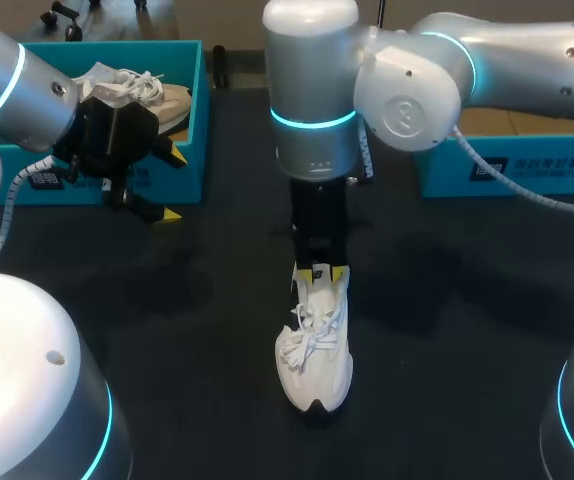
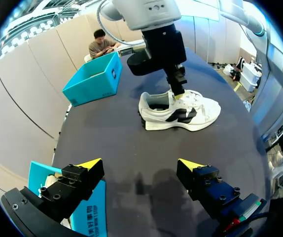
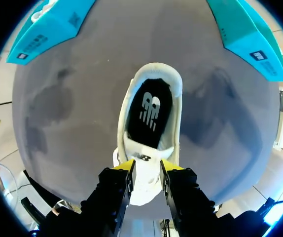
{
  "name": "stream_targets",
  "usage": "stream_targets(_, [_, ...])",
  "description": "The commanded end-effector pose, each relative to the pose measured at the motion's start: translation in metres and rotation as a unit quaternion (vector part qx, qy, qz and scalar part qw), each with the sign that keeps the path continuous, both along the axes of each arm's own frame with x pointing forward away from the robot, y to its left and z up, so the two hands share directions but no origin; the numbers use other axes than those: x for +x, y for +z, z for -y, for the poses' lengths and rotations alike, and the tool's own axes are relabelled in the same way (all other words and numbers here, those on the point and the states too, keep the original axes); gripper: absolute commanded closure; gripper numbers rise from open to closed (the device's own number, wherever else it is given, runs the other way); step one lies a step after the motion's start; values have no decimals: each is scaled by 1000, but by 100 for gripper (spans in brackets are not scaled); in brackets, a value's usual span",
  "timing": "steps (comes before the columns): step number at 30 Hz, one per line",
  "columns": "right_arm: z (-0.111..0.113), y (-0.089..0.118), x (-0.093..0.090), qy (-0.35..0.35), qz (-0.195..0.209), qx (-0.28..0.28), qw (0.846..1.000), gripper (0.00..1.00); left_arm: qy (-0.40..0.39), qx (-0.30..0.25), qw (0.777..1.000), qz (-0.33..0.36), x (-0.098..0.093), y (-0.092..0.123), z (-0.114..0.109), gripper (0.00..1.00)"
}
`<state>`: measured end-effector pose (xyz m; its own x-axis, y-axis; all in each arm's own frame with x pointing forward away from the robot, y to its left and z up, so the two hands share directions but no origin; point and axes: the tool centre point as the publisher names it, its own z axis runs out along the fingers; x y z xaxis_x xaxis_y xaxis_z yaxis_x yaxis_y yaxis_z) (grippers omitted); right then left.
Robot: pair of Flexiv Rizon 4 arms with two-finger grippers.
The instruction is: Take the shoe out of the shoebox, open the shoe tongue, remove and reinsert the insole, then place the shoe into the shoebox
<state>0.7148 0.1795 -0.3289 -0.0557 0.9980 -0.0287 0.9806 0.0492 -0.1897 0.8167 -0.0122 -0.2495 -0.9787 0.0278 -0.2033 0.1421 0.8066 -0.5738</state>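
The right fingers (image 3: 123, 166) are clenched on the tongue (image 3: 146, 178) of the white shoe (image 1: 315, 352), with one yellow tip pressed to each side of it. The tongue stands raised above the laces (image 1: 312, 330). Just ahead of those fingers the shoe's mouth gapes, and the black insole (image 3: 149, 112) lies flat inside with a pale mark on it. The shoe stands on its sole near the middle of the dark worktop (image 1: 447, 300), toe toward the robot, well apart from both boxes.

The left fingers (image 2: 89, 165) are released and spread wide with nothing between them. They hang above the worktop just beside the left shoebox (image 1: 192, 120), a teal box holding a second white shoe (image 1: 132, 88). The right shoebox (image 1: 507, 165), also teal, sits at the far right, partly behind the right arm (image 1: 487, 70).

In the head view the right arm's wrist stands over the heel end and hides the shoe's mouth, so only the laces and toe show. The insole shows only in the right wrist view. The left wrist view gives the shoe side-on, with a dark marking on its flank, a pale sole and loose white laces. It shows the right fingers coming down onto the tongue from above, and beyond them the right shoebox, open at the top.
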Motion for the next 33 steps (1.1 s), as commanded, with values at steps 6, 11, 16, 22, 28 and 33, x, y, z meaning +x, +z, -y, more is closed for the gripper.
stream_targets(6, [9,14,3,46,24,-8,999,58,0,2,1000,1,-1,0,0,0])
stream_targets(11, [13,37,12,144,71,-22,987,35,0,2,1000,1,-1,0,0,0])
stream_targets(16, [12,45,24,178,81,-31,980,0,0,2,1000,1,-1,0,0,0])
stream_targets(22, [12,45,24,178,81,-31,980,0,0,2,1000,1,-1,0,0,0])
stream_targets(28, [12,45,24,178,81,-31,980,0,0,2,1000,1,-1,0,0,0])
stream_targets(33, [17,61,43,367,114,-77,920,0,0,2,1000,1,-1,0,0,0])
